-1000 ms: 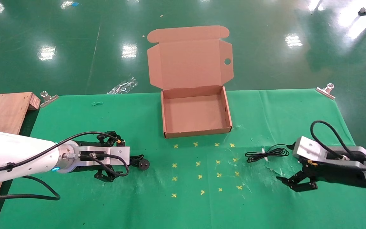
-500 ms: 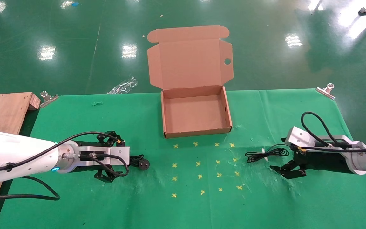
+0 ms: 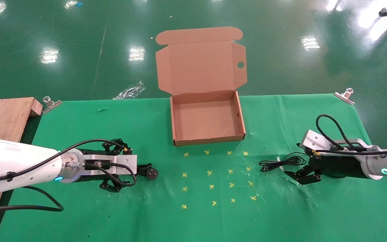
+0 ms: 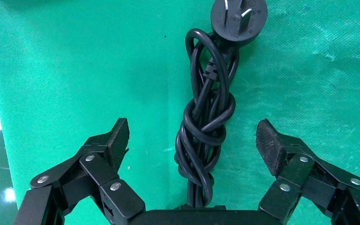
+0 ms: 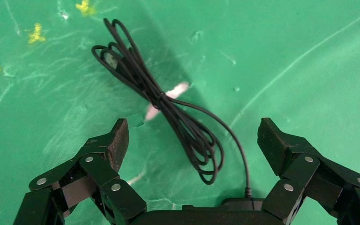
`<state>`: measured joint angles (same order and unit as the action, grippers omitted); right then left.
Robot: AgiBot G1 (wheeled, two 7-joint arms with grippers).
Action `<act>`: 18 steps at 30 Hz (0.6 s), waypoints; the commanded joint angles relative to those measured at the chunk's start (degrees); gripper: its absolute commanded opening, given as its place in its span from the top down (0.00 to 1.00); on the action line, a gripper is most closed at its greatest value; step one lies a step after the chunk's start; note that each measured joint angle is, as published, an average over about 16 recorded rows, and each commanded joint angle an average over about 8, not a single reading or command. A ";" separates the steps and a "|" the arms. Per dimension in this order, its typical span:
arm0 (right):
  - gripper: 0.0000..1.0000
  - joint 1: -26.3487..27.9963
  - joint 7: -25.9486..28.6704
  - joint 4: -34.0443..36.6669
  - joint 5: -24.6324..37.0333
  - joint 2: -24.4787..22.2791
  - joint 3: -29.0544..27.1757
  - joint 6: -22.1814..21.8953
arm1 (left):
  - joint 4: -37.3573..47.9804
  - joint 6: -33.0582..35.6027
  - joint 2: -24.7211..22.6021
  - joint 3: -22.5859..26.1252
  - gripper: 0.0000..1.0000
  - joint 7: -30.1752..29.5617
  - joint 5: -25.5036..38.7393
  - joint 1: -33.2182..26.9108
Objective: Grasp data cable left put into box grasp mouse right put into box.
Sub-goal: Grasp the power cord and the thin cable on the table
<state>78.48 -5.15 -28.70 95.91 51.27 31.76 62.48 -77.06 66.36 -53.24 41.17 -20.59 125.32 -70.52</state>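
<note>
Left gripper [image 4: 193, 140] sits low over the green cloth [image 3: 79, 208] at about eight o'clock of the table, and its jaws are spread wide, one pad on each side of the data cable [image 4: 206, 126] without touching it. The cable lies flat between them, a thick black twisted bundle with its round three-pin plug [image 4: 238, 18] at the far end, poking out past the gripper toward the centre in the head view. Over at four o'clock, the right gripper [image 5: 193, 140] is down close to the cloth as well, jaws equally wide. Between its fingers runs the mouse cord [image 5: 168, 112], a thin black looped bundle stretching away toward the yellow cross marks [image 3: 230, 171]. The mouse [image 5: 243, 202] itself barely shows, just a dark edge tucked under the gripper's palm where the cord ends. The box [image 3: 208, 118] sits at twelve o'clock, well apart from both arms, lid [image 3: 200, 64] hinged back and open, its tray holding nothing yet.
</note>
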 commanded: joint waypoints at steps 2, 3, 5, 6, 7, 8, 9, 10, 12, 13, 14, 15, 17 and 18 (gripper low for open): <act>1.00 -0.15 0.14 -0.46 -0.03 -0.16 -0.01 0.05 | 0.00 0.00 0.00 0.00 1.00 0.00 0.00 0.00; 1.00 -0.22 0.17 -0.62 -0.05 -0.21 -0.01 0.09 | 0.00 0.00 0.00 0.00 1.00 0.00 0.00 0.00; 1.00 -0.33 0.23 -0.88 -0.09 -0.31 -0.02 0.13 | 0.00 0.00 0.00 0.00 1.00 0.00 0.00 0.00; 1.00 -0.38 0.26 -1.01 -0.11 -0.36 -0.03 0.15 | 0.00 0.00 0.00 0.00 1.00 0.00 0.00 0.00; 1.00 -0.43 0.28 -1.11 -0.12 -0.39 -0.03 0.17 | 0.00 0.00 0.00 0.00 1.00 0.00 0.00 0.00; 1.00 -0.47 0.31 -1.21 -0.14 -0.43 -0.03 0.19 | 0.00 0.00 0.00 0.00 1.00 0.00 0.00 0.00; 1.00 -0.51 0.33 -1.31 -0.15 -0.46 -0.04 0.20 | 0.00 0.00 0.00 0.00 1.00 0.00 0.00 0.00; 1.00 -0.54 0.35 -1.40 -0.17 -0.49 -0.04 0.22 | 0.00 0.00 0.00 0.00 1.00 0.00 0.00 0.00; 1.00 -0.60 0.39 -1.55 -0.19 -0.55 -0.05 0.25 | 0.00 0.00 0.00 0.00 1.00 0.00 0.00 0.00; 1.00 -0.63 0.41 -1.62 -0.20 -0.57 -0.05 0.26 | 0.00 0.00 0.00 0.00 1.00 0.00 0.00 0.00; 1.00 -0.65 0.42 -1.69 -0.21 -0.59 -0.06 0.27 | 0.00 0.00 0.00 0.00 1.00 0.00 0.00 0.00; 1.00 -0.68 0.44 -1.75 -0.22 -0.61 -0.06 0.28 | 0.00 0.00 0.00 0.00 1.00 0.00 0.00 0.00; 1.00 -0.72 0.46 -1.85 -0.23 -0.65 -0.07 0.29 | 0.00 0.00 0.00 0.00 1.00 0.00 0.00 0.00; 1.00 -0.73 0.46 -1.90 -0.24 -0.67 -0.07 0.30 | 0.00 0.00 0.00 0.00 1.00 0.00 0.00 0.00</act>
<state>77.76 -4.69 -30.57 95.67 50.61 31.69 62.78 -77.06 66.36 -53.24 41.17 -20.59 125.32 -70.52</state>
